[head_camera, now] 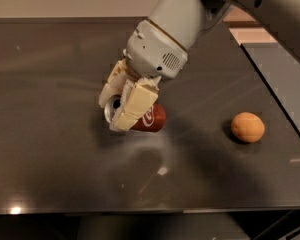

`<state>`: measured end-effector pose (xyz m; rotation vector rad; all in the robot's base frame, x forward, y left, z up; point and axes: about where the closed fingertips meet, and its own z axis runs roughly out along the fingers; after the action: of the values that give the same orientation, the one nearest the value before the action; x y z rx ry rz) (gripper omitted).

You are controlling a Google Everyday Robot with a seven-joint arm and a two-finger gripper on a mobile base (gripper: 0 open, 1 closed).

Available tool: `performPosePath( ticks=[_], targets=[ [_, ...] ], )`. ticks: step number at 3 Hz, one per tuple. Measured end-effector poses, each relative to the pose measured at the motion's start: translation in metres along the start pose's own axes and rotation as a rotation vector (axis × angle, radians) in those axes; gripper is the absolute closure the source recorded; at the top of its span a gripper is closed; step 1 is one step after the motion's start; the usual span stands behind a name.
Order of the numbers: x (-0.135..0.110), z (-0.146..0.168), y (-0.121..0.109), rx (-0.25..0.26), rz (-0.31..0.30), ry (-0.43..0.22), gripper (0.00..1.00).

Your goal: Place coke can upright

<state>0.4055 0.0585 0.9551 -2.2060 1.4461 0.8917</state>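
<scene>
The red coke can point(150, 118) with white script lies on its side, tilted, its silver end point(111, 107) facing left. My gripper point(121, 106) is shut on the coke can, with its cream fingers point(135, 104) clamped across the can's left half. The can is held clear above the dark table point(55, 149). The grey arm reaches in from the upper right.
A round orange point(247, 127) sits on the table to the right of the can. The table's right edge point(277, 94) runs diagonally past a grey floor strip. The front edge is near the bottom of the view.
</scene>
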Motion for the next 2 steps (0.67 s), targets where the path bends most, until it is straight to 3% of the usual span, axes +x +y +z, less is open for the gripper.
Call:
performPosePath(
  ticks=[2],
  targets=[
    [-0.0151, -0.0054, -0.0120, 0.057, 0.045, -0.302, 1.00]
  ],
)
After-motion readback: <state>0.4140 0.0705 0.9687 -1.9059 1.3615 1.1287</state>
